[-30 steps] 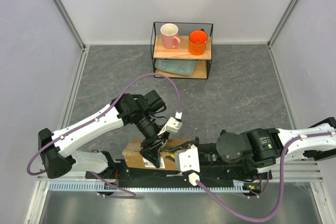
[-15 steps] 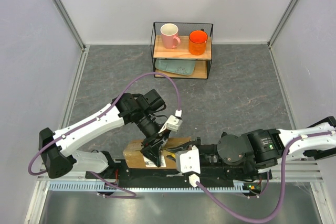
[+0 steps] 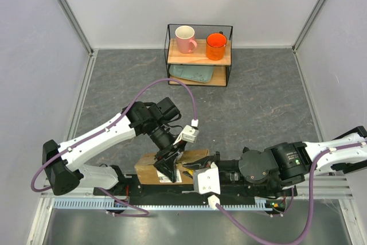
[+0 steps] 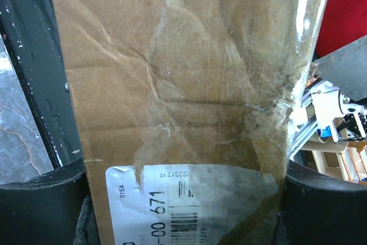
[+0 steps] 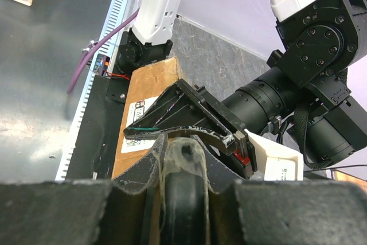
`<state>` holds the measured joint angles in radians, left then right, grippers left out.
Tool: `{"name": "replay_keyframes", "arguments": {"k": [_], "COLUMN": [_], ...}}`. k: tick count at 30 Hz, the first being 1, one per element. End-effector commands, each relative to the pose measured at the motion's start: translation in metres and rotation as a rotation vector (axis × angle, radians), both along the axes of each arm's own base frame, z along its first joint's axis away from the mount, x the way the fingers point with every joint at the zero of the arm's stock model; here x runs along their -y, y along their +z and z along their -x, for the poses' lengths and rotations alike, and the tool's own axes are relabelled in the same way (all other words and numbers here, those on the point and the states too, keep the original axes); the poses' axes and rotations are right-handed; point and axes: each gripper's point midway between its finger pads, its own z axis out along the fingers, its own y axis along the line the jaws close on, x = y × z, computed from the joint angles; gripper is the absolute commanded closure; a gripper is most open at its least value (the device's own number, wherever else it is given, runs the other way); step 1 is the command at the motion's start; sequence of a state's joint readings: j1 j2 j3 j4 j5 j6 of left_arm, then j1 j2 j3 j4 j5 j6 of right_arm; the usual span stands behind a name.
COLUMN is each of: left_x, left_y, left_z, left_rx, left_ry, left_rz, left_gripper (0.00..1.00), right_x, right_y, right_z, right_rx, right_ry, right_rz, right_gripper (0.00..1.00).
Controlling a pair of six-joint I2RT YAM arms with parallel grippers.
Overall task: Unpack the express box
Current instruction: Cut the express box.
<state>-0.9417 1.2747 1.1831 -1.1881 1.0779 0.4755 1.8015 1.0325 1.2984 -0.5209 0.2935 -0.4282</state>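
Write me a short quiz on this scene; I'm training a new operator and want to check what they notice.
1. Multiple choice: which mug stands at the left on the top board of the black wire shelf with wooden boards?
A) a blue mug
B) the pink ceramic mug
C) a clear glass mug
2. True or false: the left hand has one finger on each side of the flat brown cardboard express box.
3. Short answer: what lies on the shelf's lower board?

Key: 1 B. 2 True. 3 A pale green flat tray.
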Motion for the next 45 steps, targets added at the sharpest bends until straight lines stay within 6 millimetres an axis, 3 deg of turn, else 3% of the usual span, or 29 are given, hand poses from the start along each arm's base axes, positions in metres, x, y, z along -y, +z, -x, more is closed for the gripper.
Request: {"name": "replay_keyframes", "arguments": {"k": [1, 24, 45], "left_x": [0.004, 0.004, 0.002], "left_y": [0.012, 0.013, 0.024], "left_z": [0.005, 0.003, 0.009], "left_rx": [-0.053, -0.038, -0.063], "left_ry": [-0.003, 0.001, -0.024], "left_rz": [0.045, 0.050, 0.087], "left_gripper": [0.98, 0.98, 0.98], "right_x": [0.002, 0.002, 0.007], "right_y": [0.022, 0.017, -0.017], "right_z": [-0.004, -0.001, -0.017], "right_rx": [0.018, -0.022, 0.060], "right_ry": [-0.018, -0.016, -0.090], "right_rz": [-0.061, -0.056, 0.065], "right_gripper": [1.00, 1.00, 1.00]}}
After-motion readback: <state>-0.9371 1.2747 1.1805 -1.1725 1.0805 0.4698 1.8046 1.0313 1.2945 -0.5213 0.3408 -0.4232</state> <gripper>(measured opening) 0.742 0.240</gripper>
